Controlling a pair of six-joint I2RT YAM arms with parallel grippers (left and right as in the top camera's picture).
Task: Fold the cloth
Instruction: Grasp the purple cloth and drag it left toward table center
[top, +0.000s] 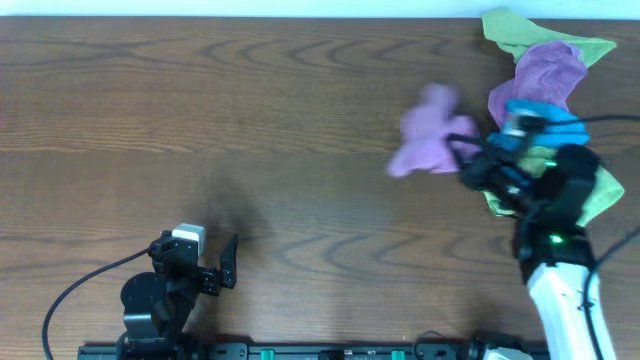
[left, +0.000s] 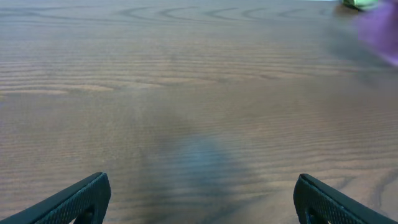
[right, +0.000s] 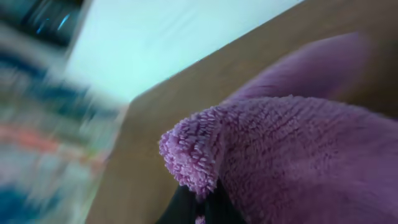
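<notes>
Shows the cloth (top: 428, 140) right of the middle of the table (top: 200, 120), bunched into a blurred lump with no clear long axis. Has the right gripper (top: 466, 160) just to the lump's right, jaws clamped on a fold at its edge; borne out in the wrist view by purple pile pinched between dark fingertips (right: 185, 209). Shows the lump held well above the wood, not resting on it. Leaves the left gripper (top: 224, 266) well apart at the near left, jaws wide and holding nothing, so plainly the farther arm. Puts a heap close behind the right arm: a green cloth (top: 520, 28), a crumpled mauve cloth (top: 548, 68), a blue cloth (top: 545, 112). Offers bare wood to the left, likely the place to spread flat before any fold, with nothing in the way there.
</notes>
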